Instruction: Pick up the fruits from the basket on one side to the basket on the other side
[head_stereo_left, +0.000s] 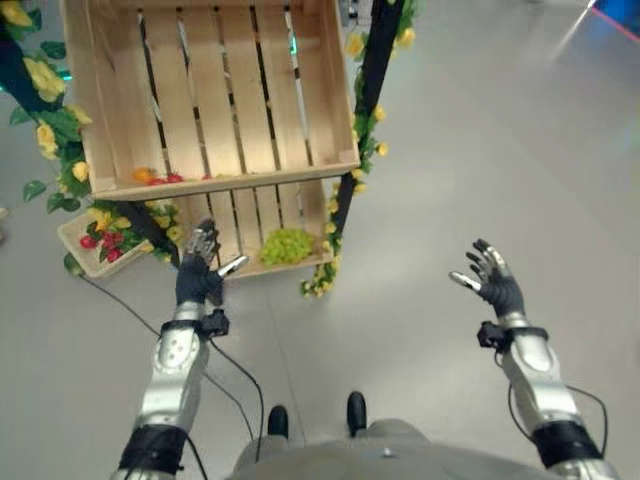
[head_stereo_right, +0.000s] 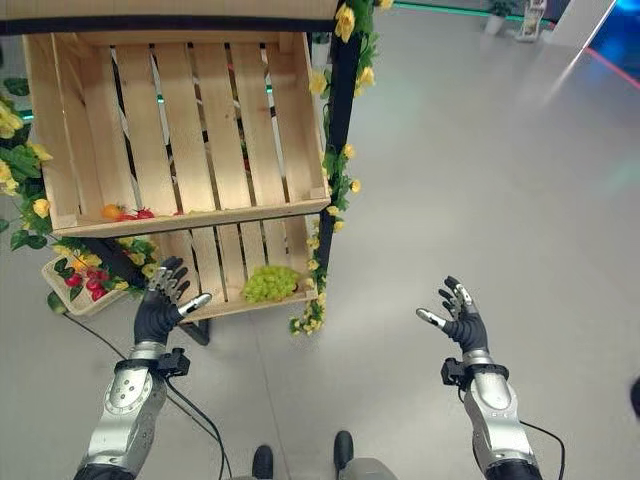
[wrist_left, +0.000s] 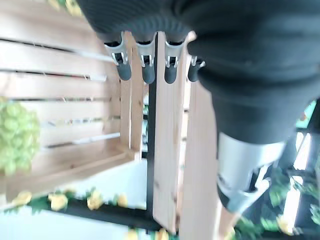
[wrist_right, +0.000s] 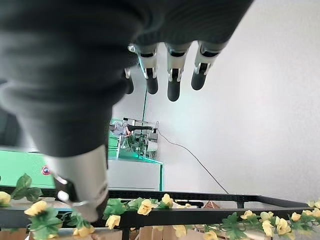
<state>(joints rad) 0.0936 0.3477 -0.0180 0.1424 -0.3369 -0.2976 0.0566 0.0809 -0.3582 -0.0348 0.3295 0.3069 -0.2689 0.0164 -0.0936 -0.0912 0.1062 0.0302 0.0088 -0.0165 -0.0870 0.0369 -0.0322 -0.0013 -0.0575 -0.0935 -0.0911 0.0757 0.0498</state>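
One bunch of green grapes lies at the front of the lower wooden crate; orange and red fruits sit in the front left corner of the upper crate, more red ones in a small tray on the grey floor. Left hand hovers before the lower crate's front edge, fingers spread, holding nothing. Right hand, equally spread and empty, hangs over bare floor well right of the flower-wrapped black rack post.

Smooth pale grey floor, soft glare across it. Black-framed rack at upper left, posts wound with green leaves and yellow flowers. Blue-lit panel at far upper right corner. Green strip along far floor edge.
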